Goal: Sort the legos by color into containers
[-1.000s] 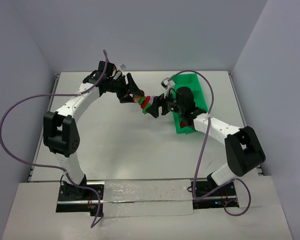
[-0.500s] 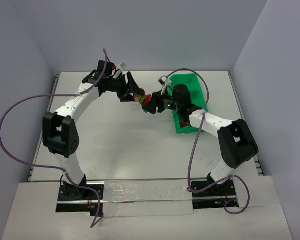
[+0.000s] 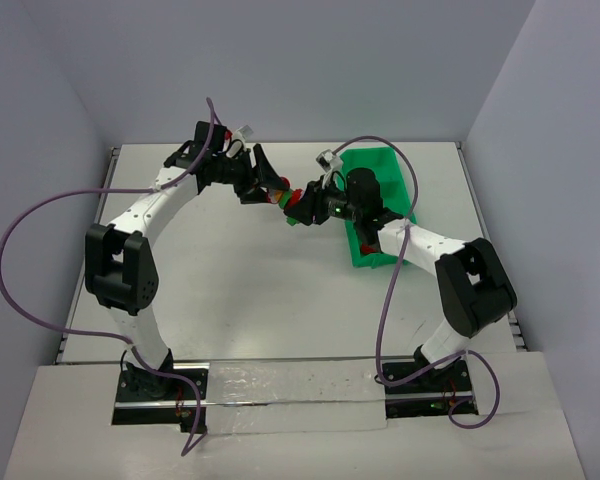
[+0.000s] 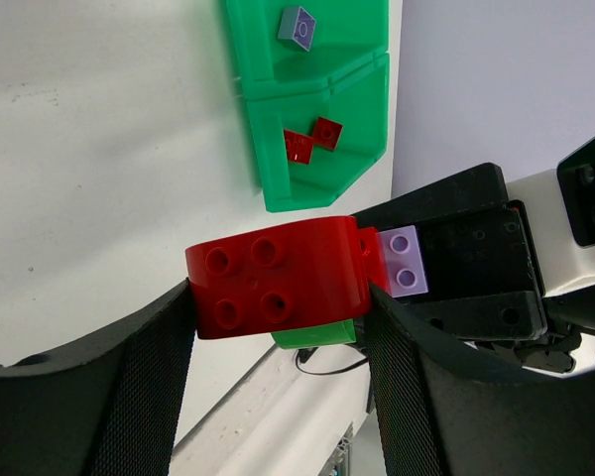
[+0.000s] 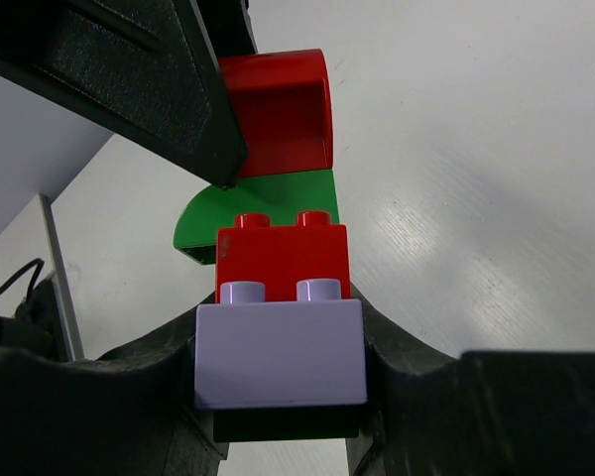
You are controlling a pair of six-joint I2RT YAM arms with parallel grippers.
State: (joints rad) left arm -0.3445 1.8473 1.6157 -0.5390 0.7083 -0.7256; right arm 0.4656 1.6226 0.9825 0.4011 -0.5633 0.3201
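A joined stack of legos (image 3: 288,198) hangs in the air between both grippers, above the table's back middle. My left gripper (image 4: 278,322) is shut on the stack's rounded red brick (image 4: 278,286), which has a green piece (image 4: 312,334) under it. My right gripper (image 5: 280,372) is shut on the purple brick (image 5: 280,352) at the other end, joined to a square red brick (image 5: 281,260) and the green piece (image 5: 268,203). The green tray (image 3: 380,165) lies at the back right. It holds a purple brick (image 4: 297,27) in one compartment and two red bricks (image 4: 312,139) in the adjoining one.
The right arm (image 3: 430,250) crosses over the tray's near end. Purple cables (image 3: 40,250) loop beside both arms. Grey walls close in the table at the back and sides.
The right gripper moved left onto the stack and closed its jaws on the purple brick. The left gripper kept still, holding the red brick.
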